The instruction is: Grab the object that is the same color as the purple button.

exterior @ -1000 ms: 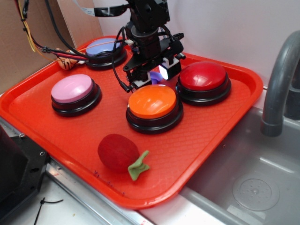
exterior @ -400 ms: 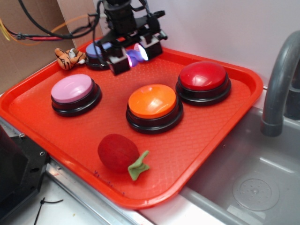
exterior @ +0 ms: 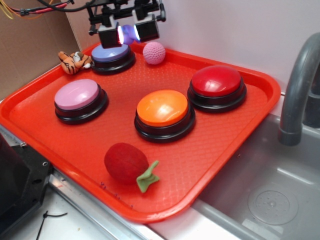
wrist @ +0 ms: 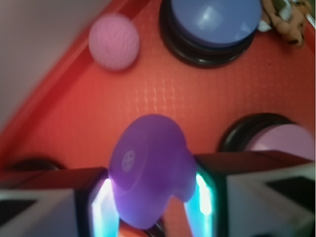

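Note:
The small glossy purple toy (exterior: 129, 34) (wrist: 150, 170) hangs in the air, pinched between the glowing pads of my gripper (exterior: 129, 33) (wrist: 152, 205), which is shut on it. In the exterior view the gripper is raised above the back left of the red tray (exterior: 240, 125), over the bare stretch in front of the purple button (exterior: 112, 54) (wrist: 215, 22) with its lavender-blue dome and black base. The wrist view looks down past the toy at that button.
A pink knitted ball (exterior: 154, 53) (wrist: 114, 41) lies beside the purple button. Pink (exterior: 79, 98), orange (exterior: 163, 113) and red (exterior: 217, 86) buttons stand on the tray, with a red plush fruit (exterior: 127, 164) in front and a tiger toy (exterior: 74, 62) at the back left. A sink (exterior: 270, 195) and grey faucet (exterior: 300, 85) lie to the right.
The gripper has lifted and travelled back and to the left with the purple toy in it, from behind the orange button to above the bare tray in front of the purple button. The pink ball is uncovered.

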You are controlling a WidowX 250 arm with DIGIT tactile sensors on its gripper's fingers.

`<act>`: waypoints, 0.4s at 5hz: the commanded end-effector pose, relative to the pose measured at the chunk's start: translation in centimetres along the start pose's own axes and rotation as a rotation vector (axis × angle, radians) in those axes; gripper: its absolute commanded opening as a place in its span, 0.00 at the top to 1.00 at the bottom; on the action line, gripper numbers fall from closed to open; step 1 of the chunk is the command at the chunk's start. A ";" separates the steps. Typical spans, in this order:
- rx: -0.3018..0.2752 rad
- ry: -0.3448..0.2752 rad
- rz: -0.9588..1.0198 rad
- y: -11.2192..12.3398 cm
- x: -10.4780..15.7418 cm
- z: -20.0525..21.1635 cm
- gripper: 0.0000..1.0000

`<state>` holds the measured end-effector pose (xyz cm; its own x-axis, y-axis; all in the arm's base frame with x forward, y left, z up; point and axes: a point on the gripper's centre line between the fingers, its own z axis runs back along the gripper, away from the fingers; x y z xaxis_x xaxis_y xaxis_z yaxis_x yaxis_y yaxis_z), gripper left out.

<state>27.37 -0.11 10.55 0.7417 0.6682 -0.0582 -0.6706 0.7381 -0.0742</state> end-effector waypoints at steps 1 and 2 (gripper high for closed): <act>-0.033 -0.111 -0.358 0.0 1.0 5.9 1.00; -0.002 -0.168 -0.421 0.1 0.4 6.7 1.00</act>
<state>26.16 0.40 15.40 0.9419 0.3261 0.0810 -0.3235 0.9452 -0.0439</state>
